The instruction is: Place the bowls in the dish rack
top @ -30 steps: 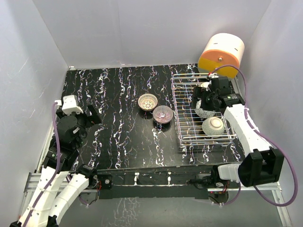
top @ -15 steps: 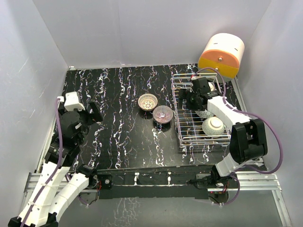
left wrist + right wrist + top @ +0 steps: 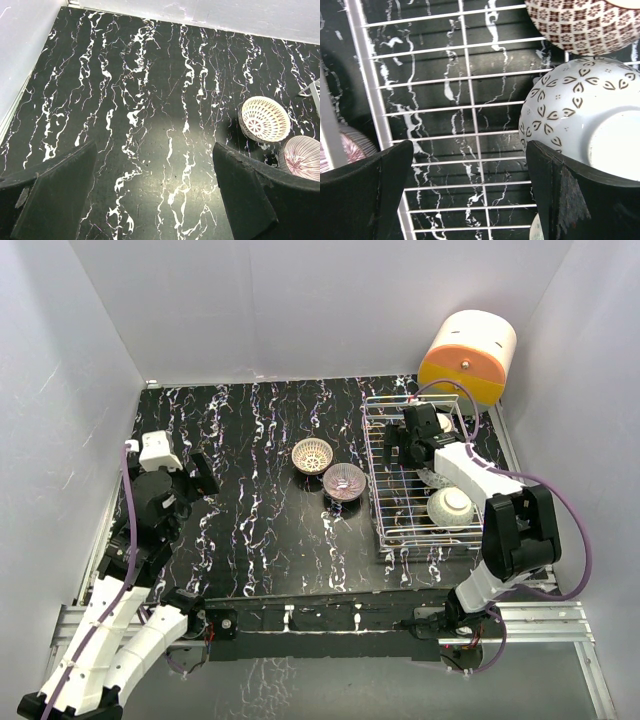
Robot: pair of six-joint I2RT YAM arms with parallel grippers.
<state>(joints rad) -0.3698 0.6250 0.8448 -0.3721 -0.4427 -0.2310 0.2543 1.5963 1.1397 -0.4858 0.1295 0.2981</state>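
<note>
View from above: a black marbled table (image 3: 250, 440) is filling the middle of the frame. The silver wire dish rack (image 3: 385, 502) is sitting at the right of centre. Two bowls are waiting outside it, just left of the rack: a white lattice bowl (image 3: 312, 453) and, touching or nearly touching it, a purplish bowl (image 3: 344, 481), both upright.

Inside the rack, an upturned bowl (image 3: 580, 120) with a leaf pattern is showing its pale foot ring, and a brown-patterned bowl (image 3: 580, 22) is lying just beyond it at the top of the right wrist view.

The right gripper (image 3: 470, 150) is hovering over the rack's wires, jaws spread wide and holding nothing. The left gripper (image 3: 155, 165) is hanging over bare table at the left of the frame, well apart from the bowls, its jaws also wide apart and empty.

The bowls are likely handling as rigid glazed ceramic: fairly light, slick, and prone to chipping against wire. The best hold is probably looking like the rim, one finger inside and one outside.
</note>
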